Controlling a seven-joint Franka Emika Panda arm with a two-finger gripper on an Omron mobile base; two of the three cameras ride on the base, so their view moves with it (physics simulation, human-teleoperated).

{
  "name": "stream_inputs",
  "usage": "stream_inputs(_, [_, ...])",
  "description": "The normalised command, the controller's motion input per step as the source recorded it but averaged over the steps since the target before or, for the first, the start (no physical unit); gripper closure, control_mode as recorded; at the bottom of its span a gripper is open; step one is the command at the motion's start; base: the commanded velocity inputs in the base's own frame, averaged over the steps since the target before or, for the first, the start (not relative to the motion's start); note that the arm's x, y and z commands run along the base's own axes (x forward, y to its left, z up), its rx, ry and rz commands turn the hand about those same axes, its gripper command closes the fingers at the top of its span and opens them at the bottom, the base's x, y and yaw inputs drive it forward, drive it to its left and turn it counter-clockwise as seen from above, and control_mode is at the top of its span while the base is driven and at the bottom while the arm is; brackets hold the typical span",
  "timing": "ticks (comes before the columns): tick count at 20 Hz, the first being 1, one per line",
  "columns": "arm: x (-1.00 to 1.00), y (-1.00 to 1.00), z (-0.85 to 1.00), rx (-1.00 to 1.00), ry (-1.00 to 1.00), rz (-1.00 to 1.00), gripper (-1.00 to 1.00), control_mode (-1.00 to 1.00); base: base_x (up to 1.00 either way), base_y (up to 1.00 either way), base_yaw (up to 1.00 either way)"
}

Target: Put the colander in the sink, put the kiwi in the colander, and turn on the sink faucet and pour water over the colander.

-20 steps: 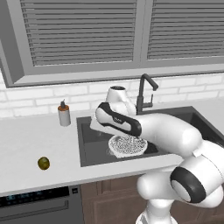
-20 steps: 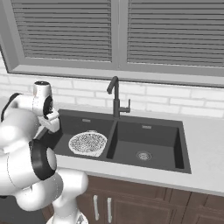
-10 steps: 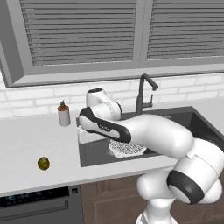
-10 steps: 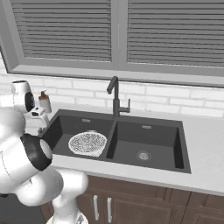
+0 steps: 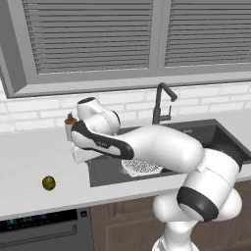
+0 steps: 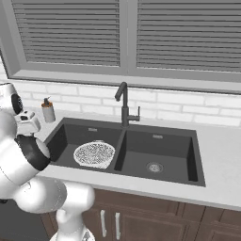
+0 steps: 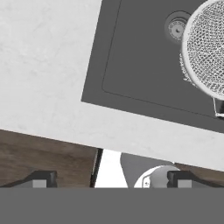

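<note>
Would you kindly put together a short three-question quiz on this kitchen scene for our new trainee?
1. True or false: the colander already sits in the left basin of the sink.
2. Where is the kiwi? A) in the colander B) on the counter left of the sink C) in the right basin
3. Fill in: no water runs from the sink faucet, so it appears to be ____.

Key: 1 true; 2 B; 3 off. The end effector is open and holds nothing, its camera looking down on the sink's edge.
</note>
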Motion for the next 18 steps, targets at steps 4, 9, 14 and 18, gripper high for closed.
stream_inputs(4, [0.00, 0.94, 0.00, 0.00, -0.02, -0.07, -1.00, -1.00, 0.00, 0.00, 0.00])
stream_inputs(9, [0.23, 1.00, 0.00, 0.00, -0.15, -0.04, -1.00, -1.00, 0.00, 0.00, 0.00])
stream_inputs(14, [0.29, 0.97, -0.02, -0.01, -0.10, -0.03, -1.00, -1.00, 0.00, 0.00, 0.00])
stream_inputs(18, [0.09, 0.79, -0.06, 0.00, -0.01, -0.04, -1.00, -1.00, 0.00, 0.00, 0.00])
